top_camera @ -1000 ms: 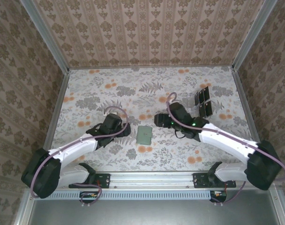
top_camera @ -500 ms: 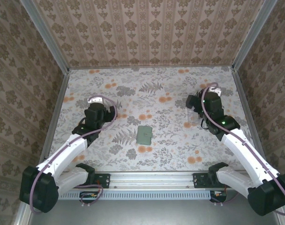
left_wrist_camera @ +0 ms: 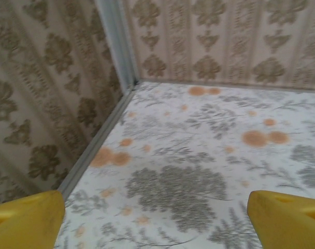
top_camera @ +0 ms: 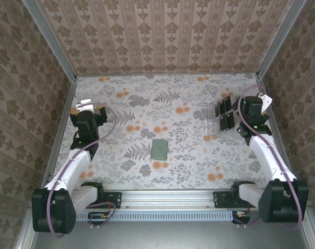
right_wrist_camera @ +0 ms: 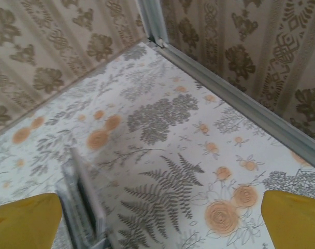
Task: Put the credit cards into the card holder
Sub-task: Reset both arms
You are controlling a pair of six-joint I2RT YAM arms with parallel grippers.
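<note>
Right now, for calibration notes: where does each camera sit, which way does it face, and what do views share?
Top external: above and behind the bases, looking down on the table; both arms, card holder, racked credit cards.
Left wrist: on the left arm, facing the far-left corner; own open jaws at bottom corners.
Right wrist: on the right arm, facing the far-right corner; own open jaws below.
Shared: top and right wrist both show the clear rack.

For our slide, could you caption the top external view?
Card holder centered; left end effector and right end effector open.
</note>
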